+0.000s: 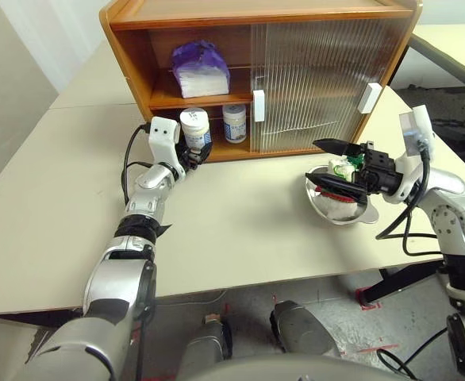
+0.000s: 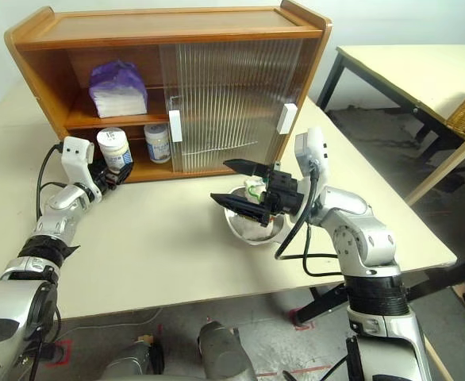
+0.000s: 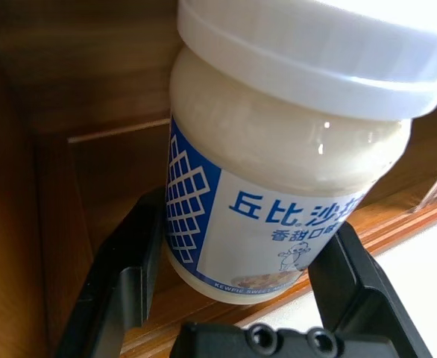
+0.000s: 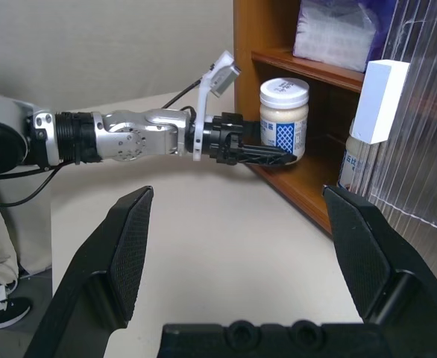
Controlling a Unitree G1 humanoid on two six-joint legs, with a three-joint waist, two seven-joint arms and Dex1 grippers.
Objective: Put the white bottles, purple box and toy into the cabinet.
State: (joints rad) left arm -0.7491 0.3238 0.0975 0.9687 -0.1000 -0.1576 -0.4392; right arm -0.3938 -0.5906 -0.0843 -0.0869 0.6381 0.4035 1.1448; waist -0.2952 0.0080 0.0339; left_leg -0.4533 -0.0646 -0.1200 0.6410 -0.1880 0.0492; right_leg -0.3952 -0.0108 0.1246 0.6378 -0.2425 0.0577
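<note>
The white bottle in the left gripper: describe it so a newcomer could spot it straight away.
Start at the wooden cabinet and look to its open side, at the front edge of the bottom compartment. There the left gripper holds a white bottle upright. Unlike the second white bottle standing deeper inside, black fingers flank this one.

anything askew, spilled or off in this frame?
Nothing spilled or damaged. One oddity: the toy lies in a steel bowl on the table, not in the cabinet. The left tool holds a white bottle upright at the lower compartment's edge. The other bottle and the purple box sit tidy inside.
</note>
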